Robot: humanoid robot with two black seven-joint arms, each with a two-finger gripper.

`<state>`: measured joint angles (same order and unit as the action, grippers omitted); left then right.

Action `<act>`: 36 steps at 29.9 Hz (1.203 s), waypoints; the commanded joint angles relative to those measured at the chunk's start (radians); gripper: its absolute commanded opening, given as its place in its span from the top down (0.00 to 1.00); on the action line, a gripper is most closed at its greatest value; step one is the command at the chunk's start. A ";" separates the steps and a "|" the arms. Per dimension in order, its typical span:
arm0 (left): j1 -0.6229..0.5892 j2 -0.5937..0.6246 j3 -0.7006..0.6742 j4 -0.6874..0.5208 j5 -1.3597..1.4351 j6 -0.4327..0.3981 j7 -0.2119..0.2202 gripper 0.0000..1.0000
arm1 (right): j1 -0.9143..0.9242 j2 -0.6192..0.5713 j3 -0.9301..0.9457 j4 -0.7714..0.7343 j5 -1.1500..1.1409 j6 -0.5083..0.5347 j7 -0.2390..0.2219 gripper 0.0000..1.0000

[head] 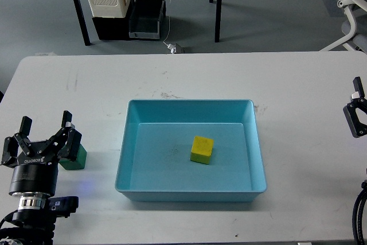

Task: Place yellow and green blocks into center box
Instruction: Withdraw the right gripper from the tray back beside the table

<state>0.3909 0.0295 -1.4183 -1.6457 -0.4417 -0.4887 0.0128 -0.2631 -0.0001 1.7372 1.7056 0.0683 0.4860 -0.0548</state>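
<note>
yellow block [202, 149] in tray [130, 159]; green block [76, 157] beside left gripper [46, 135].

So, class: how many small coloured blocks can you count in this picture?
2: the yellow block inside the blue tray, and the green block on the table, partly hidden behind the left gripper.

white table [298, 101]: blue tray [127, 159], green block [76, 159]

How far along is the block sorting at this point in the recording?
About halfway. The yellow block already lies inside the light-blue tray. The green block sits on the table left of the tray, with the left gripper open right at it, not visibly gripping. The right gripper waits at the table's right edge.
</note>
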 commanded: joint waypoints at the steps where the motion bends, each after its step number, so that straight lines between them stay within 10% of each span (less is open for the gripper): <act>1: 0.000 0.000 -0.002 0.000 0.000 0.000 -0.002 0.00 | -0.021 0.000 -0.027 -0.009 0.056 0.003 0.090 0.00; 36: -0.118 0.000 -0.188 0.030 -0.008 0.000 -0.028 0.00 | -0.111 0.000 -0.274 -0.012 0.071 0.003 0.032 0.00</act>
<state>0.3039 0.0228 -1.5623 -1.6286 -0.4512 -0.4887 -0.0152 -0.3677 0.0000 1.5115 1.6934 0.1520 0.4887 -0.0112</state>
